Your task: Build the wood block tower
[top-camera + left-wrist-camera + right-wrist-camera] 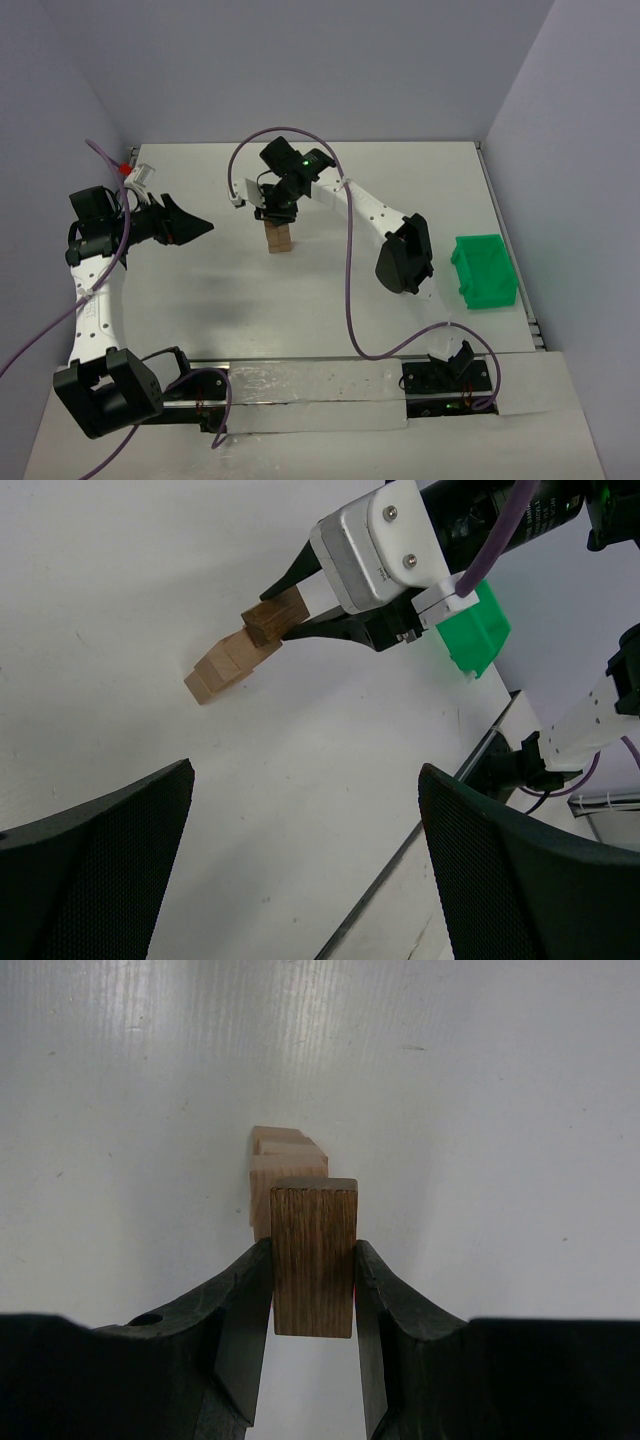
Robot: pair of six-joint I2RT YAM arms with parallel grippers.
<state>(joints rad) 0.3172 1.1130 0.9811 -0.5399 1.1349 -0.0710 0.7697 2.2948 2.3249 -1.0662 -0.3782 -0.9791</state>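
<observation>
My right gripper is clamped on a dark wooden block, at or just over the top of the wood block tower; I cannot tell if they touch. I judge that an off-centre release or a dragging finger could topple it. Its pale blocks sit slightly twisted, mid-way across the white table. My left gripper hangs spread wide, well apart.

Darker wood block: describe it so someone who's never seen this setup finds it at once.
Start at the white table and follow the right arm to its pincer near the middle. The block is clamped between its jaws, right over a short stack of pale blocks. It is the only dark-brown, visibly grained one, and the only one held.
</observation>
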